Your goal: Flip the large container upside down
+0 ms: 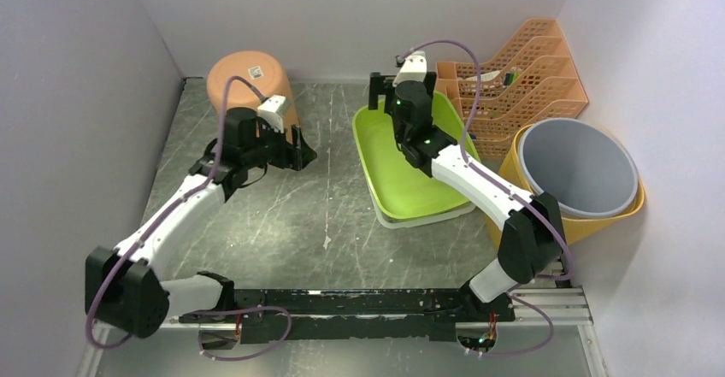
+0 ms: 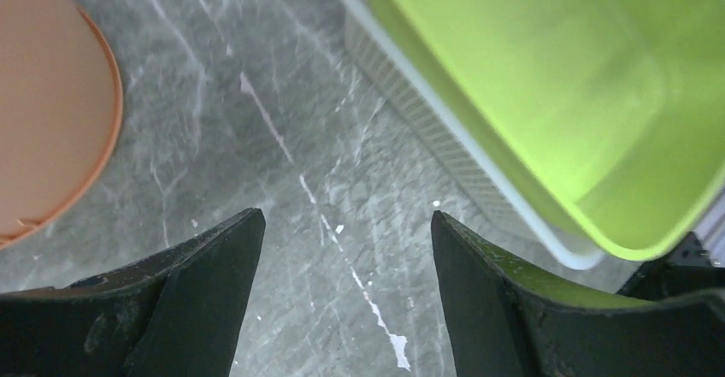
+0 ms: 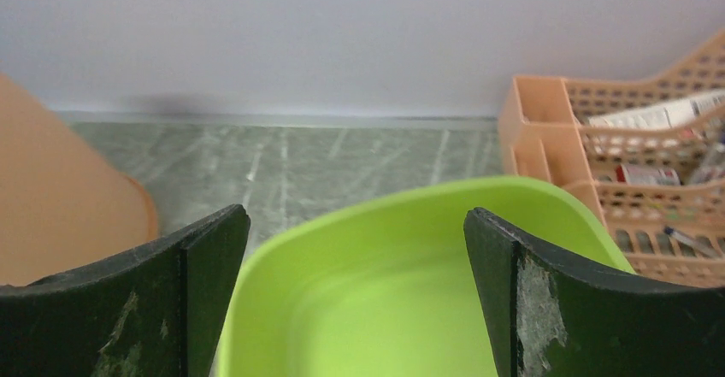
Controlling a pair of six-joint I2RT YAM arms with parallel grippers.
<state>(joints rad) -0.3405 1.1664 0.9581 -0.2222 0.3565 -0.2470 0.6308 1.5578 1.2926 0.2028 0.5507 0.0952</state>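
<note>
Hovering wide open and empty, my right gripper (image 3: 355, 223) is over the far rim of the green tub (image 1: 386, 176), which sits open side up in a white basket (image 2: 432, 129) mid-table. Left gripper (image 2: 346, 223) gapes empty beside it. I'd pinch that rim deep, then roll slowly.

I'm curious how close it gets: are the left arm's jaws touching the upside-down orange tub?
Apart. The left wrist view shows the open jaws over bare table, with a strip of table between them and the orange tub.
</note>
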